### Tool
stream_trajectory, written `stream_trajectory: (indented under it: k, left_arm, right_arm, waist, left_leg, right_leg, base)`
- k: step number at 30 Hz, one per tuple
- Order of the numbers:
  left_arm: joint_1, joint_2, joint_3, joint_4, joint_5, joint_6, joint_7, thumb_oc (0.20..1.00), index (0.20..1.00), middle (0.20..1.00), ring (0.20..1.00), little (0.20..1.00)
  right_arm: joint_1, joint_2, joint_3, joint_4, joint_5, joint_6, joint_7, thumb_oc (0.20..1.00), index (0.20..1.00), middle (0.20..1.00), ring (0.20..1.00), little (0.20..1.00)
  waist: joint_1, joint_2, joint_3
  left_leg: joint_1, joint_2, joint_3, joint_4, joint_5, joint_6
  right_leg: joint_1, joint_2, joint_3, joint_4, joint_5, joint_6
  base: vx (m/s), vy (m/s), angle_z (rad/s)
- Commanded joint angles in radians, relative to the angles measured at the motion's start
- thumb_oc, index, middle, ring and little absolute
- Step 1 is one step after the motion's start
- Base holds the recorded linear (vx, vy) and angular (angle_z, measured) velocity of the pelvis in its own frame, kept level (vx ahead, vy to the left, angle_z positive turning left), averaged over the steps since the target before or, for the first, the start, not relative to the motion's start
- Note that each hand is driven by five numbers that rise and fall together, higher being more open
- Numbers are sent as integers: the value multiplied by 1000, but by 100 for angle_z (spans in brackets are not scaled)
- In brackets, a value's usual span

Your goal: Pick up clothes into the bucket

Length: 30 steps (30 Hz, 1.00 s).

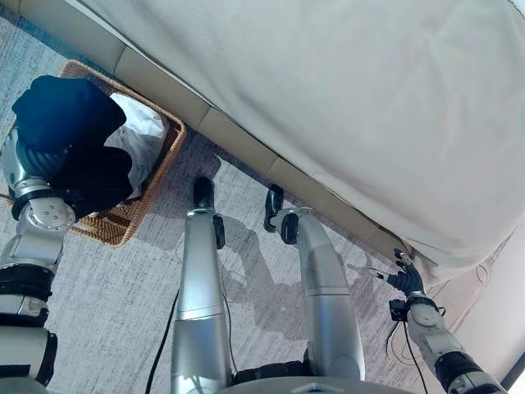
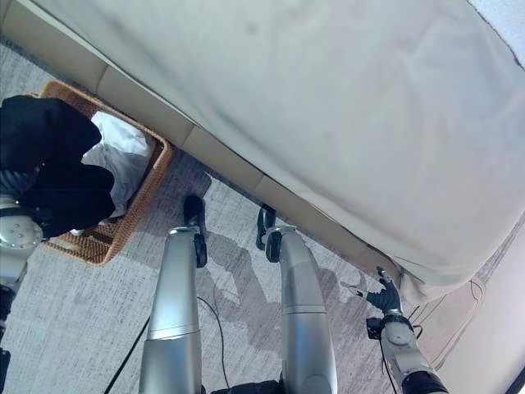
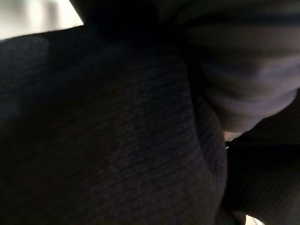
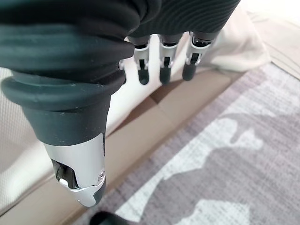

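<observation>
Wicker basket [image 1: 156, 168] sits on the grey carpet [image 1: 107, 304], at the robot's left, close against the base of the bed [image 1: 328, 98]. White cloth [image 1: 141, 135] lies inside it, toward the bed side.

Dark garment [image 1: 70, 135], navy to black, hangs bunched over the basket's near half, covering part of the white cloth. It drapes over the left hand [image 1: 37, 156], whose ribbed cover shows at the garment's outer edge. Fingers buried in the fabric: cannot tell whether they are curled or straight. Left wrist view has dark knit cloth [image 3: 117, 140] pressed right up against the camera, with a strip of the ribbed cover beside it.

Right hand [image 1: 406, 279] low at the robot's right, near the corner of the bed, where the pale bedcover [image 1: 459, 246] hangs down. Its wrist view shows the fingers [image 4: 164, 65] straight and relaxed, thumb [image 4: 82, 173] apart from them, holding nothing. Beyond the fingertips: bedcover, tan bed base [image 4: 178, 101], mottled grey carpet.
</observation>
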Motion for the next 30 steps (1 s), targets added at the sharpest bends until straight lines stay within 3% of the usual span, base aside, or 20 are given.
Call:
stream_trajectory:
  k: [1,2,3,4,5,6,14,23,26,29,30]
  left_arm:
    - [-12,65,24,8,39,-4,22,341,341,341,341,341]
    - [-10,61,26,15,35,-1,18,341,341,341,341,341]
    - [-9,59,29,17,34,2,15,479,479,479,479,479]
    - [-9,56,30,21,35,6,13,896,896,896,896,896]
    - [-9,56,29,21,35,6,13,896,896,896,896,896]
    - [-12,50,30,37,33,18,3,1000,1000,1000,1000,1000]
    - [-4,26,51,94,48,75,-22,1000,1000,1000,1000,1000]
    - [60,-41,124,98,45,91,7,1000,1000,1000,1000,1000]
    - [116,-117,161,94,4,77,34,1000,1000,1000,1000,1000]
    - [171,-257,200,63,-104,18,64,1000,1000,1000,1000,1000]
    - [170,-326,201,49,-177,-27,59,1000,1000,1000,1000,1000]
  right_arm:
    - [42,-20,12,-2,49,-32,-12,1000,1000,1000,1000,1000]
    - [43,-19,13,2,50,-30,-11,1000,1000,1000,1000,1000]
    - [42,-18,14,1,49,-30,-8,1000,1000,1000,1000,1000]
    - [42,-17,15,-7,51,-30,-7,1000,1000,1000,1000,1000]
    - [42,-17,15,-7,51,-30,-7,1000,1000,1000,1000,1000]
    - [45,-16,15,-6,50,-30,-2,1000,1000,1000,1000,1000]
    - [29,-3,10,4,67,-14,13,1000,1000,1000,1000,1000]
    - [36,16,12,-3,60,-4,20,1000,1000,1000,1000,1000]
    - [29,23,4,-4,53,0,10,1000,1000,1000,1000,1000]
    - [17,35,-2,-3,41,10,-7,1000,1000,1000,1000,1000]
    - [7,46,-9,7,40,12,-13,1000,1000,1000,1000,1000]
  waist:
    - [11,-29,-19]
    - [11,-29,-19]
    - [11,-30,-19]
    - [10,-31,-19]
    - [10,-31,-19]
    - [10,-31,-19]
    - [8,-32,-19]
    - [8,-32,-19]
    - [18,-18,-19]
    - [31,5,-19]
    - [38,14,-19]
  left_leg:
    - [60,-16,8,4,-91,65]
    - [58,-17,8,5,-92,65]
    - [57,-16,9,3,-91,65]
    - [57,-16,9,2,-90,65]
    - [57,-16,9,2,-90,65]
    - [56,-17,10,-2,-89,65]
    - [64,-11,13,-19,-84,66]
    - [119,-6,16,-75,-65,64]
    - [173,-6,32,-112,-54,63]
    - [258,-9,49,-174,-37,59]
    - [292,-12,53,-201,-30,56]
  right_leg:
    - [39,-44,30,-163,118,85]
    - [37,-44,30,-165,119,85]
    - [36,-45,31,-167,120,84]
    - [35,-45,31,-169,121,84]
    - [35,-45,31,-169,121,84]
    - [35,-46,30,-172,122,83]
    - [42,-42,31,-194,130,81]
    - [86,-39,32,-243,145,82]
    - [125,-40,42,-264,151,82]
    - [191,-44,53,-297,157,83]
    - [218,-48,54,-306,155,83]
  base:
    - [0,0,0]
    - [0,0,0]
    - [0,0,0]
    - [0,0,0]
    - [0,0,0]
    - [0,0,0]
    - [0,0,0]
    - [-3,-4,-1]
    - [-20,2,-5]
    - [-16,3,-5]
    - [-13,-10,-10]
